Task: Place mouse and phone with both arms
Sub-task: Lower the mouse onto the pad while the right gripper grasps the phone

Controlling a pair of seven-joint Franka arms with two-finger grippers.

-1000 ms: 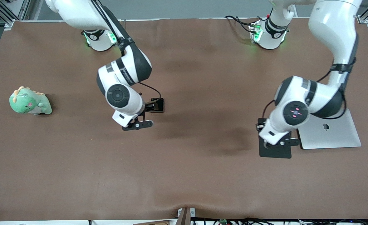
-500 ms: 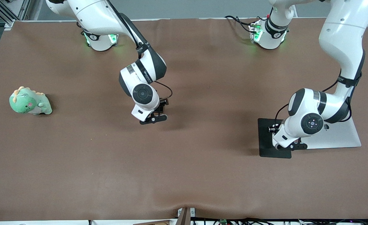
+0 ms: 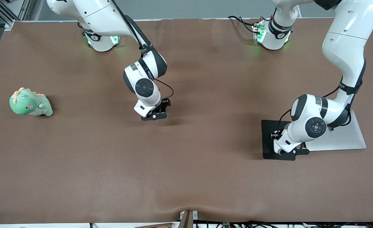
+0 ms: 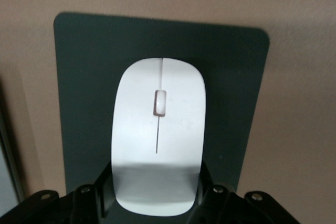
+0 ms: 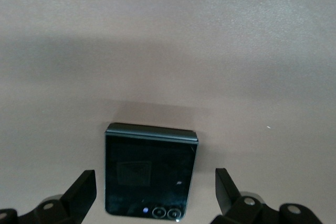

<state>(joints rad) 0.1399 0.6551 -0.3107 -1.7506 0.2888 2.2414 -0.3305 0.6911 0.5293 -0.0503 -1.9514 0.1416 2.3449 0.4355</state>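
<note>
Two grippers are low over the table, each one at its own thing. The left gripper [image 4: 156,195] pinches the mouse [image 4: 158,135] at its rear end, one finger [image 4: 107,190] on each long side, touching it. The mouse is held just above the black mouse pad [image 4: 79,93], about over the pad's middle, with its grey line pointing away from the gripper. Around the mouse a band of free pad shows on both sides and ahead of it. In the front view this left gripper [image 3: 290,151] is over the pad [image 3: 268,148] edge nearer to the camera, and the silver laptop [image 3: 347,139] lies just beside the pad, toward the left arm's end of the table.

The right gripper [image 5: 156,195] is spread wide, its fingertips [image 5: 84,187] standing apart from the phone [image 5: 149,174] on both sides with clear gaps. The phone lies flat on the brown table cloth [image 5: 168,51] between them, lenses toward the gripper. In the front view the right gripper [image 3: 156,114] is over the middle part of the table, with bare cloth all around it. A green plush dinosaur [image 3: 29,103] sits well apart, toward the right arm's end.
</note>
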